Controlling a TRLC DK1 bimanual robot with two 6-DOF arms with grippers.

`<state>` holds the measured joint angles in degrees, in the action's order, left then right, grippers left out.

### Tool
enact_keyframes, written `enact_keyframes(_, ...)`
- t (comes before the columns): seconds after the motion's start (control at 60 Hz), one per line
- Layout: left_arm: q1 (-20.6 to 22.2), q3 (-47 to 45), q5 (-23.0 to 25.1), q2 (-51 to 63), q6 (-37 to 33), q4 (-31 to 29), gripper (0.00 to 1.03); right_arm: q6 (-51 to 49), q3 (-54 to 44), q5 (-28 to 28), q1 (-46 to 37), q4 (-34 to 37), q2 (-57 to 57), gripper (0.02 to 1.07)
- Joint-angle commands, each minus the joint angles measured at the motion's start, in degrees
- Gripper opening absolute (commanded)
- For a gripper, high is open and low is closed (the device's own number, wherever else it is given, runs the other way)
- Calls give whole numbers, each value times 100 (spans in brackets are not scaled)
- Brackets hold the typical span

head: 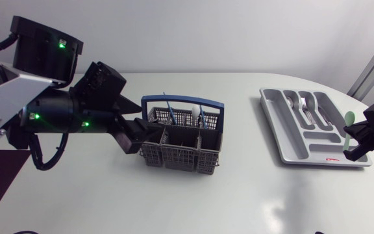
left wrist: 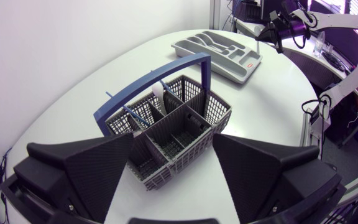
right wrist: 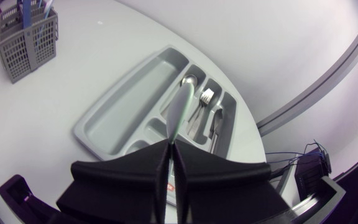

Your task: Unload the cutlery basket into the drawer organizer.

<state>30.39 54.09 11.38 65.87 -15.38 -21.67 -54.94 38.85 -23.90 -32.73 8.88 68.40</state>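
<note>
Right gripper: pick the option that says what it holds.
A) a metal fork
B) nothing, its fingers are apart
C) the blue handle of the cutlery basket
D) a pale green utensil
D: in the right wrist view the right gripper has its fingers pressed from both sides on the stem of a pale green utensil, which sticks out ahead of it, with the drawer organizer beyond.

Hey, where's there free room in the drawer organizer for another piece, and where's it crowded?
Bare: the long wide compartment on the drawer organizer's basket-facing side, and the table between cutlery basket and organizer. Crowded: the narrow slots beside that compartment, which already hold cutlery.
</note>
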Motion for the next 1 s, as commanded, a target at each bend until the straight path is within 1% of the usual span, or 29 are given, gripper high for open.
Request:
enact_keyframes(0.0, 11, -135, -127, -30, -159, -109, 89, -439, -194, 43, -260, -440, 534, 8)
enact_keyframes(0.15, 72, -188, -382, -48, -176, -180, 89, -641, -106, 228, -480, -1302, 1430, 8)
enact_keyframes(0.167, 72, -188, -382, -48, -176, -180, 89, -641, -106, 228, -480, -1302, 1430, 8)
enact_keyframes(0.183, 81, -205, -470, -56, -194, -197, 89, -720, -115, 333, -471, -1574, 1650, 8)
enact_keyframes(0.217, 81, -223, -514, -74, -203, -206, 89, -746, -115, 386, -471, -1732, 1817, 8)
enact_keyframes(0.35, -7, -293, -540, -171, -229, -267, 89, -949, -176, 755, -436, -2084, 2248, 8)
enact_keyframes(0.4, -60, -320, -540, -197, -264, -276, 89, -993, -308, 913, -392, -2462, 2309, 10)
enact_keyframes(0.45, -104, -346, -540, -206, -282, -285, 89, -1010, -387, 1072, -330, -2690, 2371, 11)
enact_keyframes(0.5, -121, -372, -540, -206, -299, -294, 89, -1010, -352, 1151, -313, -2699, 2485, 21)
enact_keyframes(0.567, -121, -416, -549, -215, -308, -311, 89, -984, -343, 1239, -313, -2638, 2547, 43)
enact_keyframes(0.583, -121, -425, -549, -223, -308, -311, 89, -993, -361, 1274, -304, -2638, 2555, 47)
enact_keyframes(0.6, -130, -443, -558, -232, -317, -311, 89, -1010, -396, 1318, -278, -2638, 2564, 57)
enact_keyframes(0.617, -139, -451, -558, -232, -317, -311, 89, -1028, -413, 1344, -269, -2638, 2564, 62)
enact_keyframes(0.65, -156, -478, -566, -250, -326, -311, 89, -1063, -457, 1423, -260, -2638, 2564, 77)
enact_keyframes(0.667, -165, -504, -566, -267, -326, -311, 89, -1063, -484, 1476, -260, -2620, 2547, 87)
enact_keyframes(0.683, -174, -522, -575, -267, -334, -311, 89, -1063, -492, 1502, -260, -2602, 2538, 90)
enact_keyframes(0.717, -200, -548, -575, -285, -352, -311, 89, -1063, -484, 1520, -260, -2550, 2503, 92)
enact_keyframes(0.817, -279, -627, -584, -320, -405, -347, 89, -1063, -510, 1511, -278, -2356, 2230, 92)
enact_keyframes(0.9, -376, -706, -584, -399, -475, -417, 89, -1028, -510, 1467, -304, -1952, 1720, 95)
enact_keyframes(0.983, -490, -838, -584, -478, -537, -426, 89, -826, -484, 1327, -243, -1381, 1123, 95)
